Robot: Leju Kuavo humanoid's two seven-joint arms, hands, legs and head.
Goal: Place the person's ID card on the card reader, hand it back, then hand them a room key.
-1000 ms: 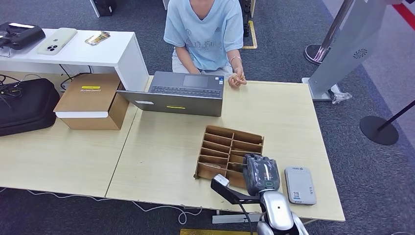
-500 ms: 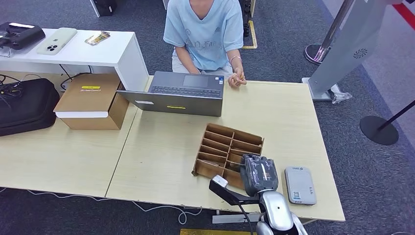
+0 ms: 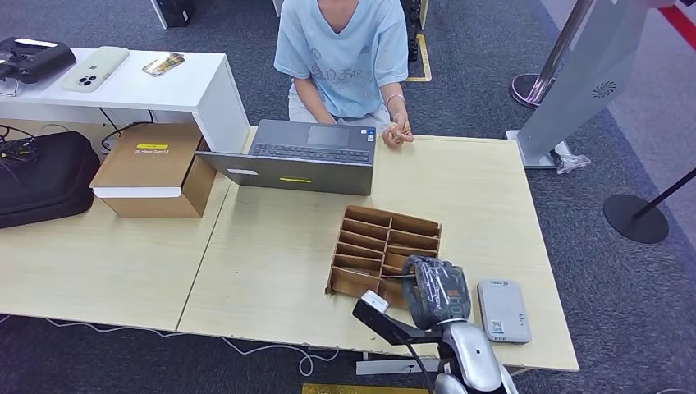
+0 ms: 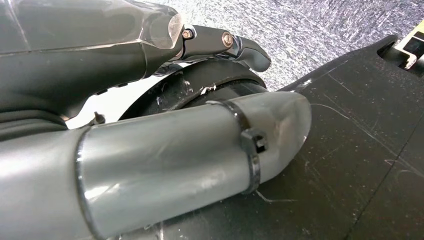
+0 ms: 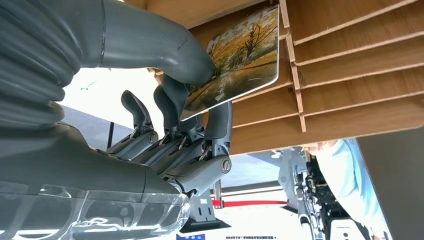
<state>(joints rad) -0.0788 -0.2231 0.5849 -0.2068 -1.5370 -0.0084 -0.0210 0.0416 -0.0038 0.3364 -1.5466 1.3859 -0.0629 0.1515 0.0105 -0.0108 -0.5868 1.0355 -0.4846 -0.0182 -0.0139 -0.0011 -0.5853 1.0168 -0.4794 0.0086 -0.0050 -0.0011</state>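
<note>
Your right hand (image 3: 437, 291) is over the near corner of the wooden card rack (image 3: 384, 250), just beside the grey card reader (image 3: 502, 309) at the worktop's (image 3: 279, 271) near right edge. From the right wrist camera you can see it clearly: the thumb and dark fingers (image 5: 172, 102) are pinching a room key (image 5: 235, 62), a card printed with an autumn-tree picture. The card is tilted and shows in front of the rack's wooden slats; you can't tell whether its far end is in among the dividers, or in which compartment.

Your left hand (image 4: 150, 150) sits close to the left wrist camera above a dark surface and grey carpet; whether its fingers are apart or curled, you cannot tell from here.

Across the worktop, the person (image 3: 345, 57) in a light blue shirt sits behind an open laptop (image 3: 299, 156), one hand (image 3: 397, 133) resting on the far edge. A cardboard box (image 3: 156, 168) and a black bag (image 3: 41, 176) sit off to the left.
</note>
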